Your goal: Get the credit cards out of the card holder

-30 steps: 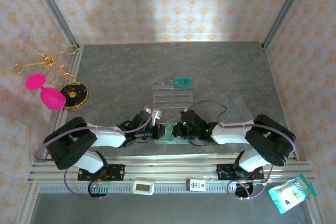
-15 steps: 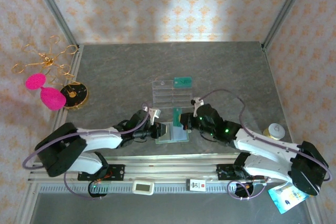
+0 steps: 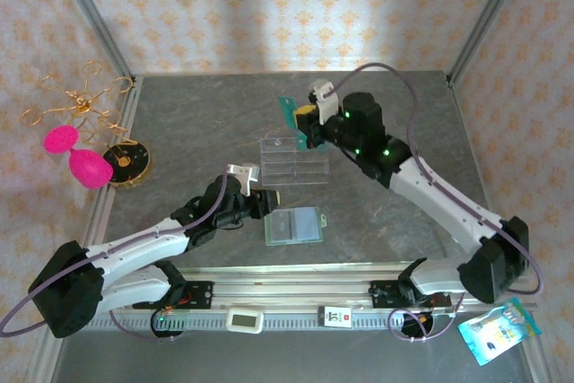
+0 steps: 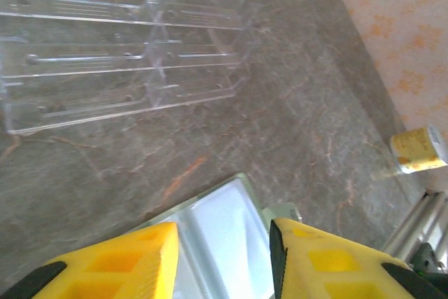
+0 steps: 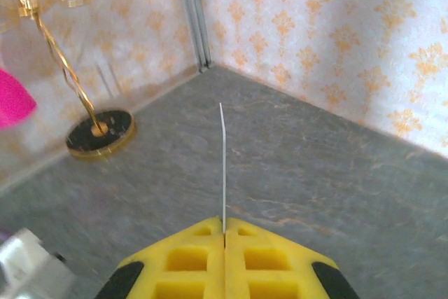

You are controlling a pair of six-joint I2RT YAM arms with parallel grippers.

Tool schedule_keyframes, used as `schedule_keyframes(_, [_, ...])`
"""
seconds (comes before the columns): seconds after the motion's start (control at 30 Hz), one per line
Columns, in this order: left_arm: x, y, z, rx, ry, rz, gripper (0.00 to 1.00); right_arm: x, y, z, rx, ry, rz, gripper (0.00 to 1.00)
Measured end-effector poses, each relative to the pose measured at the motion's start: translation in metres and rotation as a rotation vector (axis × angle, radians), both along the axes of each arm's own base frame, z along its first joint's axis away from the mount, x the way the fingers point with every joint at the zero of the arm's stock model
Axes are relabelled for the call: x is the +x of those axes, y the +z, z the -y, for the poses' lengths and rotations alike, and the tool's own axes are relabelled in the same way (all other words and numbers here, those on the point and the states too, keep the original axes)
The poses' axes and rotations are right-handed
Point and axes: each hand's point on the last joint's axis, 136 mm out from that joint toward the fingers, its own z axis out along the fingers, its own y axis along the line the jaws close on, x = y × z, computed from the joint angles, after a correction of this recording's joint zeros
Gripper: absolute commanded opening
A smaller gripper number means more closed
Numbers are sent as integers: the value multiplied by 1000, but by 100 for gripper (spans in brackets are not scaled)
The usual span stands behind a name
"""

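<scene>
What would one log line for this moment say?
right end effector: shut on card, held in air near clear tray | left end effector: open, over open card holder

White arms point(image 3: 148, 241) with black joints point(image 3: 489, 266), lilac cables point(image 3: 395, 73), yellow fingers point(image 4: 329, 264), seemingly green lights point(image 3: 356, 143).
</scene>
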Motion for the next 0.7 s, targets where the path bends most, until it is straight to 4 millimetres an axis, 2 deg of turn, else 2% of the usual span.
schedule_keyframes(0.17, [8, -1, -16, 18, 58, -6, 41, 21, -1, -3, -185, 121, 54, 0])
schedule_keyframes(0.3, [18, -4, -30, 33, 111, -23, 41, 45, -3, -3, -296, 192, 73, 0])
schedule_keyframes(0.4, [29, -4, -38, 51, 139, -24, 41, 62, -14, -7, -374, 255, 81, 0])
schedule_keyframes(0.53, [39, 5, -38, 83, 130, 5, 41, 69, -54, -6, -480, 353, 28, 0])
schedule_keyframes(0.7, [48, 8, -40, 122, 128, 26, 41, 62, -107, 10, -589, 467, -76, 0])
